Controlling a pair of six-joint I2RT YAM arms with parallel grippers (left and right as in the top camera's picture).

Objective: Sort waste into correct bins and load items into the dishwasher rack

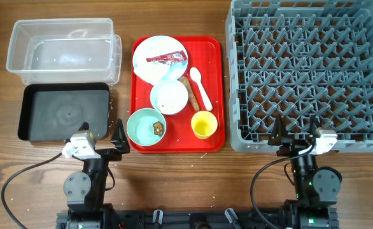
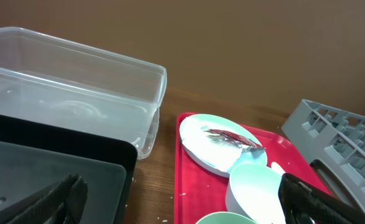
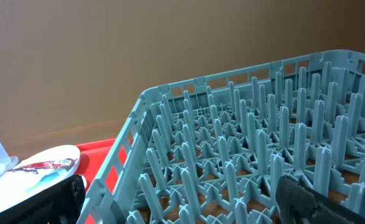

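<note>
On the red serving tray, a pale plate [image 1: 149, 69] holds a red-and-white wrapper [image 1: 166, 58]. One pale blue bowl [image 1: 157, 97] has brown crumbs. A brown sausage piece [image 1: 184, 93] and a white spoon [image 1: 201, 88] lie beside it. Another bowl [image 1: 137, 127] holds a brown lump [image 1: 157, 128], next to a yellow cup [image 1: 204, 124]. The clear tub [image 1: 62, 46] and black tray [image 1: 64, 112] stand at left, the grey rack [image 1: 307, 70] at right. My left gripper [image 1: 104, 135] is open and empty between the black tray and the red tray. My right gripper [image 1: 299, 135] is open and empty at the rack's near edge.
The flat red serving tray [image 1: 215, 83] sits between the bins and the rack. The left wrist view shows the tub [image 2: 76, 81], black tray [image 2: 45, 168], plate [image 2: 198, 140] and a bowl [image 2: 254, 190]. The right wrist view shows rack pegs [image 3: 245, 143].
</note>
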